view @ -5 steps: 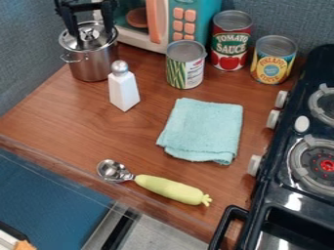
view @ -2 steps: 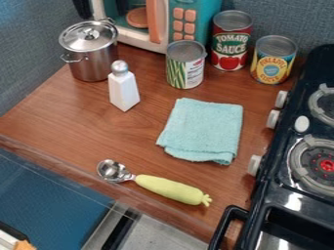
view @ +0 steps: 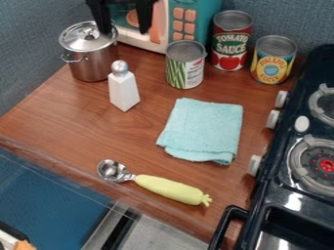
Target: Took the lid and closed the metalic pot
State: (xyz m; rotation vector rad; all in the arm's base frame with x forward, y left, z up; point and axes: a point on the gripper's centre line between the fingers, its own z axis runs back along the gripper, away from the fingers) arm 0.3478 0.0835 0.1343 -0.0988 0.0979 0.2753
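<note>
Camera view: black two-finger gripper (view: 124,30) hangs at top edge, seen against teal-and-white toy microwave (view: 201,22). Fingers stand well apart, nothing gripped. Round shiny metal lid (view: 79,43) sits on cylindrical silver metal pot (view: 94,66), upper left of brown wooden counter (view: 72,114). White shaker with silver cap (view: 123,93) stands near pot.

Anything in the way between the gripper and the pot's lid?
Nothing visible stands between the gripper and the lid, which sits on the metal pot. The white shaker is nearer the camera, off that line.
</note>
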